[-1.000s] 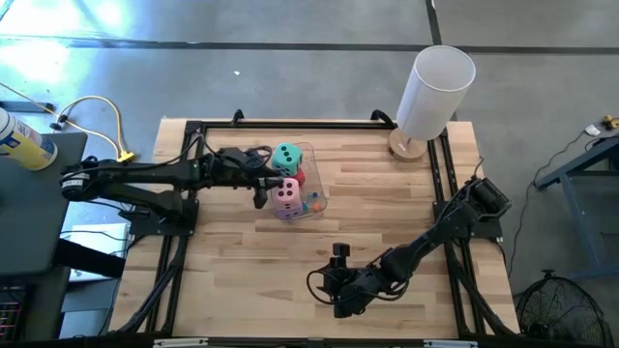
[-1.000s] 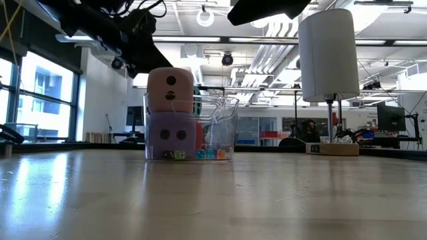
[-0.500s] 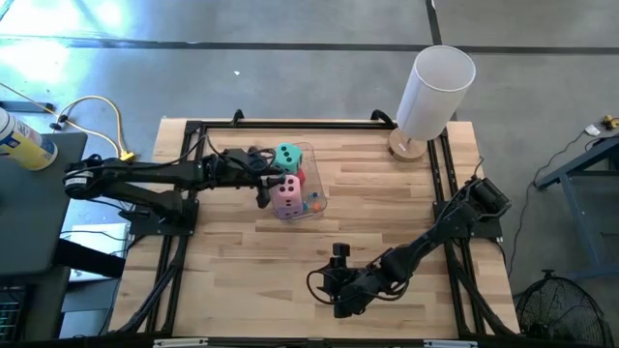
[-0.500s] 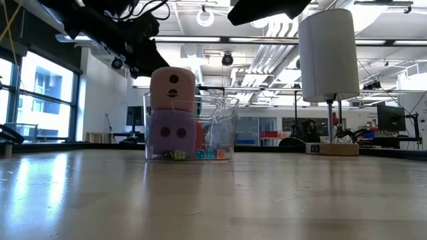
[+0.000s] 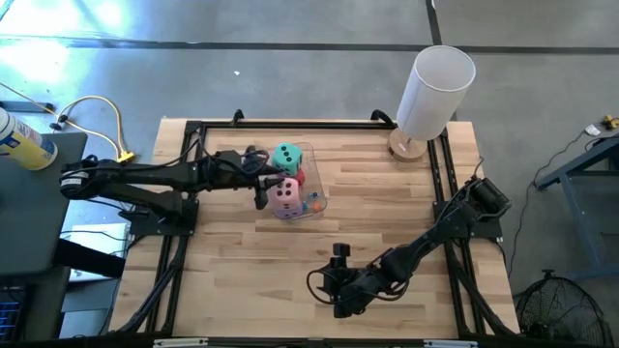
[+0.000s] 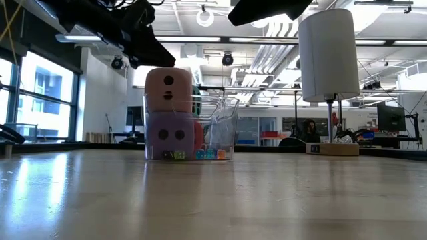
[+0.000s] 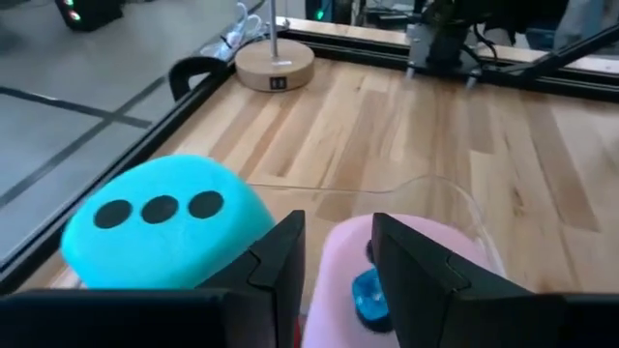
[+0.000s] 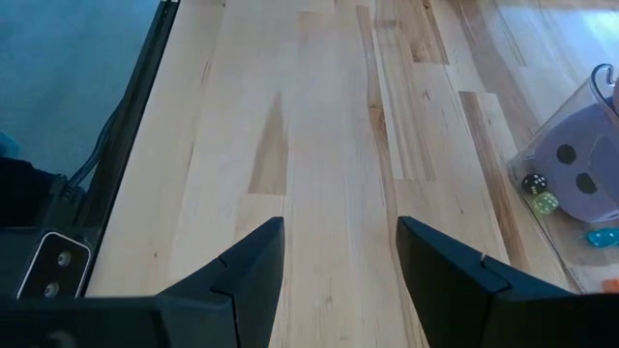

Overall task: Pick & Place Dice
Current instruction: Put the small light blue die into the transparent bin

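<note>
Hovering low over bare planks at the near side of the table (image 5: 387,193), the right tool (image 5: 338,259) has its two fingers (image 8: 247,266) parted with nothing between them. Its wrist view looks across the wood toward a clear plastic container (image 8: 580,184) where the purple die (image 8: 580,169) shows through the wall, with tiny coloured beads (image 8: 542,201) at its foot.

Farther in, at the table's left-centre, the left tool (image 5: 261,184) sits at the left side of the same container (image 5: 308,198), just beside the pink die (image 5: 285,196). Its wrist view shows the fingers (image 7: 280,261) set at a narrow gap and apart from each other, empty, with the pink die (image 7: 406,253) right beyond the tips and the teal-green die (image 7: 160,227) to one side. Whether a fingertip touches the pink die cannot be told.

From above, the teal-green die (image 5: 285,157) lies at the container's far end, the red die (image 5: 299,177) peeks out between it and the pink one, and the purple die is mostly hidden. The low view shows what the overhead one barely does: the pink die (image 6: 169,87) is stacked on the purple die (image 6: 172,135), rising above the container's rim (image 6: 220,100).

At the far right corner stands a white cylindrical lamp (image 5: 435,92) on a round wooden base, well apart from the dice.
</note>
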Motion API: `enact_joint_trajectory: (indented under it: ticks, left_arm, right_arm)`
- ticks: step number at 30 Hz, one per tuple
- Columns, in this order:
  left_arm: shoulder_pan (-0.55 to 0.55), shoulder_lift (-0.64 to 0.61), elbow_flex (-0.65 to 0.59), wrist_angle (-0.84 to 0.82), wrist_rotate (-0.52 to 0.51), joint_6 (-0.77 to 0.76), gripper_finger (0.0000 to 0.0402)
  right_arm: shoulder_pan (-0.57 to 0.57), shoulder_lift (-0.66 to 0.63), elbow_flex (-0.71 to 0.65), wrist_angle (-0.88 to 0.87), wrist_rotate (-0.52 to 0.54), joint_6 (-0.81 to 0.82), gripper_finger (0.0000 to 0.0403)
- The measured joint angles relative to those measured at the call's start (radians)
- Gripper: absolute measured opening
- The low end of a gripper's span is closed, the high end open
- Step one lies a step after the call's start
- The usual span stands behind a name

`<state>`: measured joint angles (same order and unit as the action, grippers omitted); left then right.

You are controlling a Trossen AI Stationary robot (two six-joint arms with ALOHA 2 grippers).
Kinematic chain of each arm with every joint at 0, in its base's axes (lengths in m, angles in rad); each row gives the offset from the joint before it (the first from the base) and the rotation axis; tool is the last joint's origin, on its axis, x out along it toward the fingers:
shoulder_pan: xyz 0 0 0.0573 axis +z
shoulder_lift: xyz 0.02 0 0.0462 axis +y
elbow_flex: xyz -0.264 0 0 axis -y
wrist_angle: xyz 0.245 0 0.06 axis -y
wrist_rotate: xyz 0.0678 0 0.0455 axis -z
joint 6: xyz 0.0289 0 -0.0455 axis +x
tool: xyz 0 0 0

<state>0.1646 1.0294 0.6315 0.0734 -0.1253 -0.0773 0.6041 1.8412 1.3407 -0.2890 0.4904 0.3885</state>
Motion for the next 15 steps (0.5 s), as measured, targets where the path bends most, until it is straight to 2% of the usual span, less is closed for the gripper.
enact_joint_trajectory:
  ticks: [5,11,15]
  left_arm:
    - [-0.014,-0.023,0.000,0.023,-0.010,0.038,0.0118]
    - [-0.097,-0.108,0.000,0.003,-0.007,0.065,0.0118]
    - [-0.163,-0.120,0.000,-0.053,0.045,0.026,0.0114]
  right_arm:
    - [0.000,0.000,0.000,0.000,0.001,-0.002,0.0192]
    - [0.000,0.000,0.000,0.001,0.003,-0.009,0.0192]
    - [0.000,0.000,0.000,0.001,0.005,-0.011,0.0192]
